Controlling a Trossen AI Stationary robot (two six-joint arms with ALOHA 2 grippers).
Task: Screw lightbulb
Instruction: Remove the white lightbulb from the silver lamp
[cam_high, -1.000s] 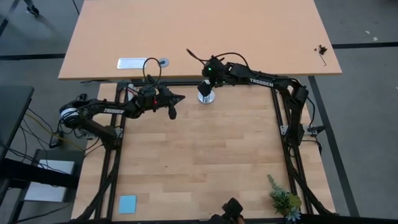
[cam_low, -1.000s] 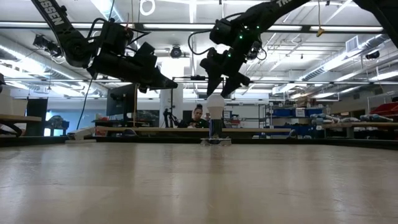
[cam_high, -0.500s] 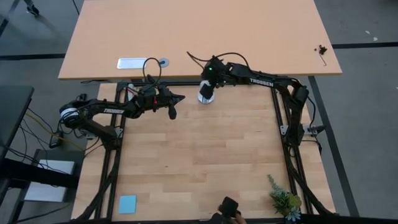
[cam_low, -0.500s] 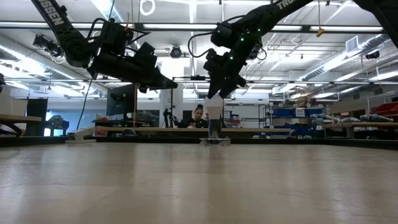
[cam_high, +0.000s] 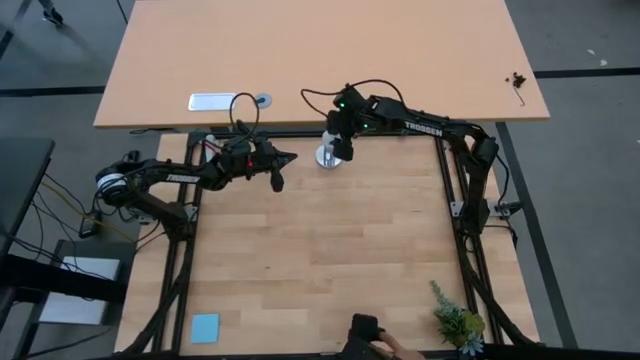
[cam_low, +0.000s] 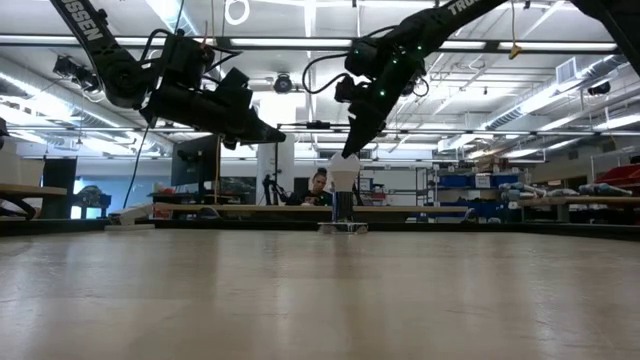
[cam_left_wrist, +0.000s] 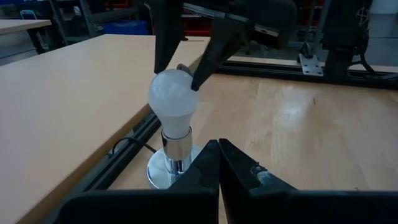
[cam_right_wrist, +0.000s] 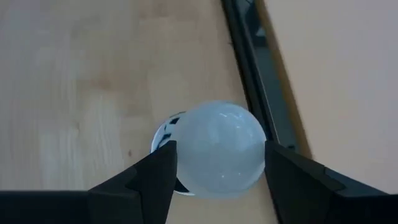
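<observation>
The white lightbulb (cam_left_wrist: 173, 99) stands upright with its metal base in the silver socket disc (cam_left_wrist: 163, 175), near the far edge of the wooden table; it also shows in the low view (cam_low: 343, 172). My right gripper (cam_high: 338, 148) comes down over the bulb and is shut on its globe (cam_right_wrist: 221, 149). My left gripper (cam_high: 284, 159) is shut and empty. It hovers in the air to the left of the socket, pointing toward it (cam_left_wrist: 217, 152). My right gripper pinches the bulb's round globe between its two fingers, one finger (cam_right_wrist: 163, 163) on each opposite side of its widest part (cam_right_wrist: 186, 149). The fingers come from above, slanting down. The bulb stays upright, its base in the socket on the table.
A black rail (cam_left_wrist: 124, 152) and a large tan table (cam_high: 320, 60) lie just beyond the socket. The socket's black cord (cam_high: 312, 92) runs over the rail into the gap before that table. A blue square (cam_high: 205, 327) and a small plant (cam_high: 458, 325) sit at the near edge, with a person's hand (cam_high: 368, 335) between them.
My right gripper has closed somewhat around the globe, and it has turned about its own axis. The bulb has stayed upright in the socket.
</observation>
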